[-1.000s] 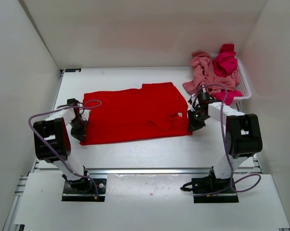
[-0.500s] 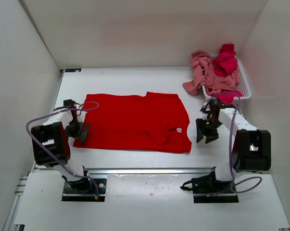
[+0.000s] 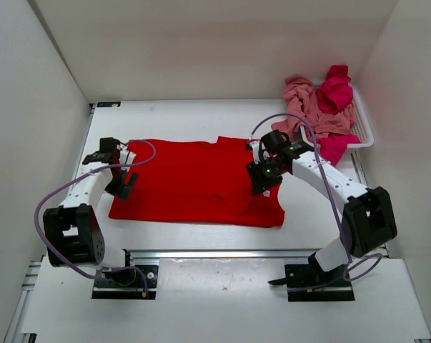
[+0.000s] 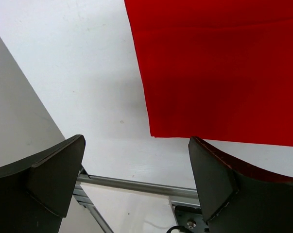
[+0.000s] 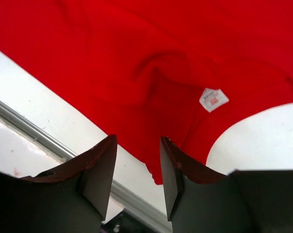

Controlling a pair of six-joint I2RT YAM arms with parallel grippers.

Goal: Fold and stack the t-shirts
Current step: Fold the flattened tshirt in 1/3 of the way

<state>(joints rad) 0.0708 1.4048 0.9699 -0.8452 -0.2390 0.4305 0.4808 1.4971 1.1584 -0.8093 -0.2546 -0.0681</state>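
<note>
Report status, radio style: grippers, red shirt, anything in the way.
Left gripper open, empty, at left edge of red shirt. Right gripper open, empty, over its label. Shirt spread out, unfolded. Nothing in the way.

Far strip: bare surface (image 3: 172, 118) behind the red shirt (image 3: 194, 182); you pass freely.
Far right: heaped basket (image 3: 364, 123) blocks you.

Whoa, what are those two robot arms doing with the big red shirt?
They look set to fold a bright red cotton t-shirt. It lies spread out on the white table, not folded yet. The left pincer hovers open by the shirt's near left corner. The right pincer hovers open near the little white label. Neither holds anything. A dusty pink t-shirt and a magenta t-shirt sit crumpled in the white mesh basket at the back right.
</note>
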